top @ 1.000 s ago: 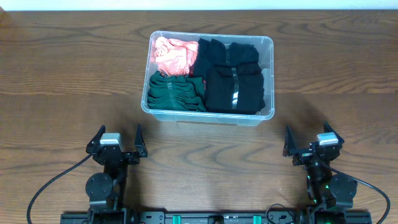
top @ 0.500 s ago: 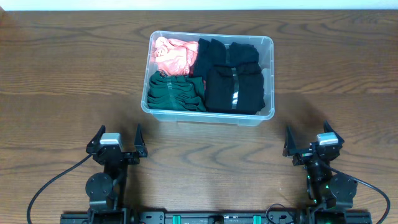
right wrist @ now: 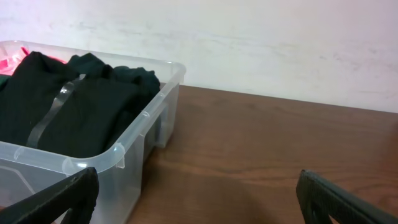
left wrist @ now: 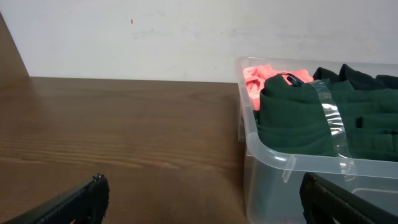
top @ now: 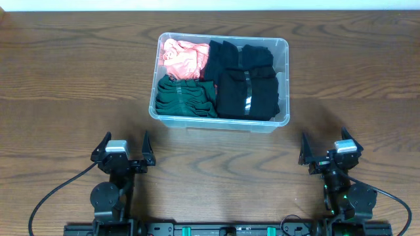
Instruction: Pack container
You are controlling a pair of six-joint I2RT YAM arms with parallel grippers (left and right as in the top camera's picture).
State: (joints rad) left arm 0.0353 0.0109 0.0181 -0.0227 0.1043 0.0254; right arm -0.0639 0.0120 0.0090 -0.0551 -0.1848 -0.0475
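Observation:
The clear container (top: 283, 44) stands at the table's middle back. It holds a folded pink garment (top: 183, 58) at back left, a dark green one (top: 186, 98) at front left and black ones (top: 246, 82) on the right. My left gripper (top: 123, 145) is open and empty at the front left, short of the container (left wrist: 273, 174). My right gripper (top: 325, 145) is open and empty at the front right, with the container (right wrist: 134, 146) to its left. The green garment (left wrist: 298, 121) shows in the left wrist view, the black ones (right wrist: 68, 112) in the right.
The wooden table (top: 79, 85) stretches to both sides of the container. A white wall (left wrist: 124, 37) runs behind the table's far edge.

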